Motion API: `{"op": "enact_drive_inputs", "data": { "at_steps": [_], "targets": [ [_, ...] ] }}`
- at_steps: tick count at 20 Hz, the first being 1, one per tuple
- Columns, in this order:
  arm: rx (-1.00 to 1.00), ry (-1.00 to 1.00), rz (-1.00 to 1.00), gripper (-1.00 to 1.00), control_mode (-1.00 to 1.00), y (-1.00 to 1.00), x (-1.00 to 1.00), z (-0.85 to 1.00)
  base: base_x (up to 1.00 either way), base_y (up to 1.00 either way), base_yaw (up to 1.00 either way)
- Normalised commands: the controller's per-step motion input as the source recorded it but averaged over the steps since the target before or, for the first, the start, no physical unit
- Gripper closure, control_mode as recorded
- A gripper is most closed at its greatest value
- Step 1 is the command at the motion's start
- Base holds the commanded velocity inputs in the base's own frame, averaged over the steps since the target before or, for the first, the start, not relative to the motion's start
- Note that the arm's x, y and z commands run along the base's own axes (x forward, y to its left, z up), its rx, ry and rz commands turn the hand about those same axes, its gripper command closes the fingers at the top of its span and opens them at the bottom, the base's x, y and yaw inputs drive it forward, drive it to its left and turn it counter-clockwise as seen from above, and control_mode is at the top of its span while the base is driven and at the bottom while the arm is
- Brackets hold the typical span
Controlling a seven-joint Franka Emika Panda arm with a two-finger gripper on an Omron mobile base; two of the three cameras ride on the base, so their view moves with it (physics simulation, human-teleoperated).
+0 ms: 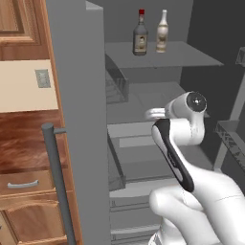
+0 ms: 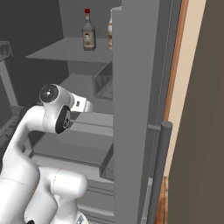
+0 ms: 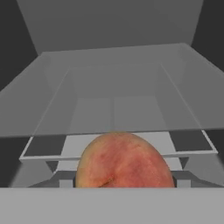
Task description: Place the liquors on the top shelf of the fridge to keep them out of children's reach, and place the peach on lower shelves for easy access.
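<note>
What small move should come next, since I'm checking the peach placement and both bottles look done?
Probably ease the peach forward and down onto a lower shelf, then release; both liquors already stand on the top shelf.

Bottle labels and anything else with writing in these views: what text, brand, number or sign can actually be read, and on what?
No text can be read.
Dark bottle: pale label, print too blurred to read.
White bottle: pale label, nothing readable.
Wall plate beside the fridge: blank.
Peach: no sticker or mark.
</note>
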Motion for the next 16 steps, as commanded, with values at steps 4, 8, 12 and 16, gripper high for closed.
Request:
{"op": "enact_drive_inputs", "data": {
  "at_steps": [4, 8, 12, 16],
  "targets": [
    [0.0, 0.03, 0.0, 1.0, -1.0, 0.0, 0.67, -0.26, 0.0, 0.0, 0.0],
    [0.0, 0.0, 0.0, 1.0, -1.0, 0.0, 0.65, -0.03, 0.0, 0.0, 0.0],
    [0.0, 0.0, 0.0, 1.0, -1.0, 0.0, 0.63, -0.01, 0.0, 0.0, 0.0],
    [0.0, 0.0, 0.0, 1.0, -1.0, 0.0, 0.6, -0.03, 0.0, 0.0, 0.0]
  ]
}}
